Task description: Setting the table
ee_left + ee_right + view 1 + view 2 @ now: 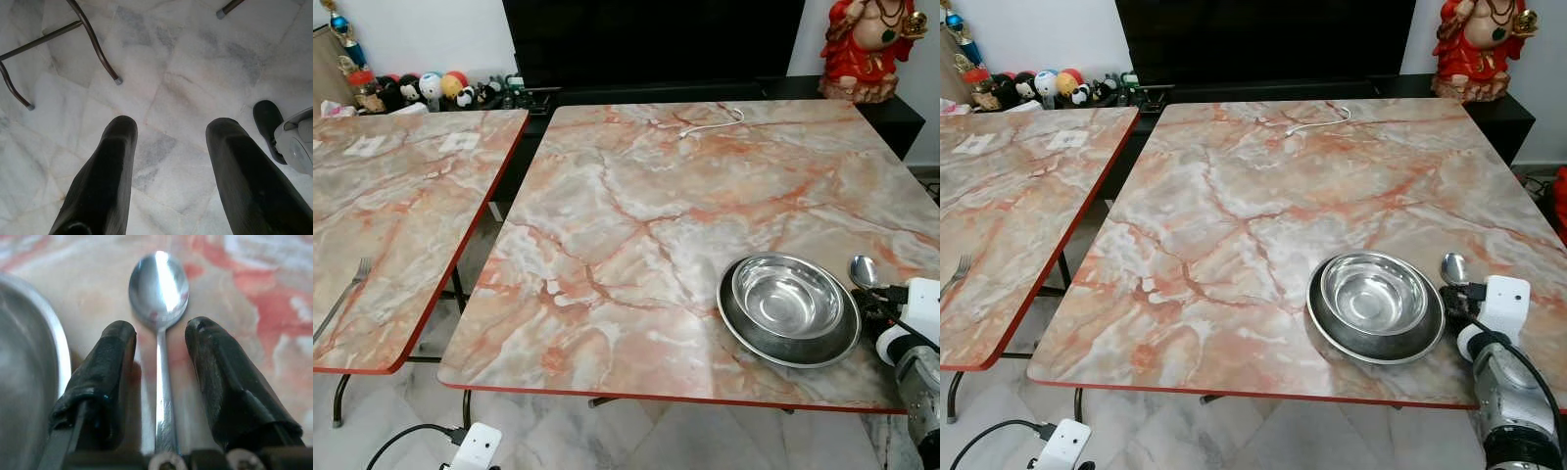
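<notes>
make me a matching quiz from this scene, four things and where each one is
Things:
1. spoon
2. bowl
3. fork
4. cable

Places:
A. left table, near edge
B. far end of the main table
C. nested in a wider dish
D. between the right gripper's fingers, beside the dish

Pairs: 1-D, 2-C, 3-A, 4-B

two marble-patterned tabletops [636,215] [391,206] stand side by side. on the right one: one steel bowl [787,297] nested in one steel plate [749,333], one spoon [863,271] beside them, one white cable [710,124]. one fork [347,294] lies on the left one.
</notes>
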Controlling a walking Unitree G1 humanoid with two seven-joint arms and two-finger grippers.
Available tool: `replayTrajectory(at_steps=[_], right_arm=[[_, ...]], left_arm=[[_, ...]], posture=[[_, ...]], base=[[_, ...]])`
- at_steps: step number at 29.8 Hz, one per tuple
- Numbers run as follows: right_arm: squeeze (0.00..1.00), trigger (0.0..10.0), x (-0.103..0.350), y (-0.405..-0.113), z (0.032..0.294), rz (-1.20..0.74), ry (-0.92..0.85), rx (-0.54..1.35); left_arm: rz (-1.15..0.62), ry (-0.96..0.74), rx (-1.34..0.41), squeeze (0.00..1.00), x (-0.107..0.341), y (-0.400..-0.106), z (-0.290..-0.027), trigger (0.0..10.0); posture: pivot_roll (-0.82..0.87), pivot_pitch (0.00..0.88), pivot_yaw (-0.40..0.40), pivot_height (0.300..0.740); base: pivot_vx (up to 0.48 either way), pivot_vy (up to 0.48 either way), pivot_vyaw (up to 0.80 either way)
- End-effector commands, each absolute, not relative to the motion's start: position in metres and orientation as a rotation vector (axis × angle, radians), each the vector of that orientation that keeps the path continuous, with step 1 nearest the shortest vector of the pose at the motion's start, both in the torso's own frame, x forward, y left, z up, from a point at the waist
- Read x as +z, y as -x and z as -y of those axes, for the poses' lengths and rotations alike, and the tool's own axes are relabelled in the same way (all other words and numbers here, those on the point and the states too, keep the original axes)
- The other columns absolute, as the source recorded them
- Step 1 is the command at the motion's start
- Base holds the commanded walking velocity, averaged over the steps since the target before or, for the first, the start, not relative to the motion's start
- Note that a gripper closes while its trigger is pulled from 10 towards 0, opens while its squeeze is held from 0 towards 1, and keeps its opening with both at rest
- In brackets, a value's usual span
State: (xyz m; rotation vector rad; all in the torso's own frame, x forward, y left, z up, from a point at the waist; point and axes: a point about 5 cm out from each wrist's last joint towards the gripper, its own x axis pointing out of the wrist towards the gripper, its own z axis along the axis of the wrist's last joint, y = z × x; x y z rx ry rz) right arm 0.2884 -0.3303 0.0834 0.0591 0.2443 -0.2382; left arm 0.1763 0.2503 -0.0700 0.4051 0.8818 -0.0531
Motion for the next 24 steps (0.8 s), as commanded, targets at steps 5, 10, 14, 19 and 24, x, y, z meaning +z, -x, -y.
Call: replayTrajectory(at_steps=[5, 10, 14, 19, 24], right_arm=[[0.0, 10.0, 0.102, -0.291, 0.337, -0.133, -0.059, -0.282], [0.0, 10.0, 0.117, -0.293, 0.338, -0.018, -0.032, -0.3], [0.0, 10.0, 0.141, -0.293, 0.333, 0.167, -0.029, -0.328], [0.0, 10.0, 0.153, -0.291, 0.314, 0.286, -0.027, -0.319], [0.0, 10.0, 0.158, -0.288, 0.292, 0.34, -0.016, -0.271]], left_arm=[[-0.906, -0.415, -0.06, 0.0, -0.072, -0.172, -0.253, 10.0], [-0.896, -0.414, -0.063, 0.0, -0.071, -0.174, -0.252, 10.0], [-0.892, -0.413, -0.062, 0.0, -0.07, -0.174, -0.252, 10.0], [-0.9, -0.411, -0.058, 0.0, -0.071, -0.173, -0.253, 10.0], [-0.895, -0.406, -0.053, 0.0, -0.071, -0.174, -0.253, 10.0]], posture=[[0.02, 0.013, 0.076, 0.74], [0.02, 0.013, 0.077, 0.74], [0.02, 0.013, 0.076, 0.74], [0.02, 0.013, 0.076, 0.74], [0.01, 0.005, 0.07, 0.74]], base=[[0.0, 0.0, 0.0], [0.0, 0.0, 0.0], [0.0, 0.0, 0.0], [0.0, 0.0, 0.0], [0.0, 0.0, 0.0]])
